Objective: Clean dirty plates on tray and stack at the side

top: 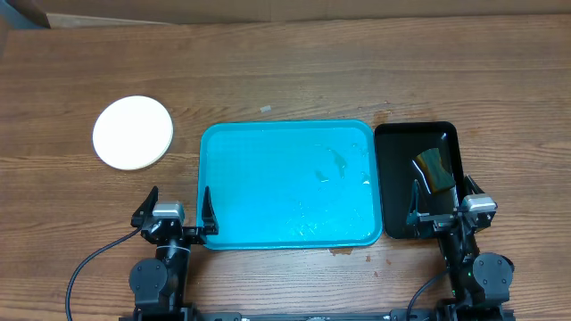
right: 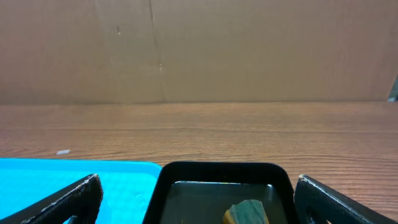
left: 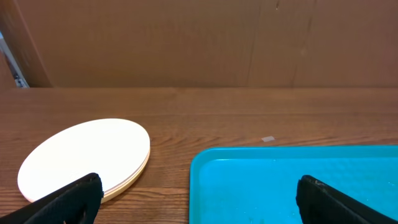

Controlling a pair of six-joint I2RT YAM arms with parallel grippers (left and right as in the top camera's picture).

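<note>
The plates (top: 133, 132) lie in one stack on the table, left of the turquoise tray (top: 285, 185); the top one is white and clean. The stack also shows in the left wrist view (left: 84, 155), with a pale rim edge below the top plate. The tray holds no plates, only wet smears. It shows in the left wrist view (left: 292, 183) and the right wrist view (right: 74, 174). My left gripper (top: 175, 217) is open and empty at the tray's front left corner. My right gripper (top: 443, 209) is open and empty over the black tray's front edge.
A narrower black tray (top: 417, 178) with water stands right of the turquoise tray. A green and yellow sponge (top: 434, 166) lies in it, also seen in the right wrist view (right: 247, 213). Cardboard walls stand behind the table. Small drips mark the wood in front of the tray.
</note>
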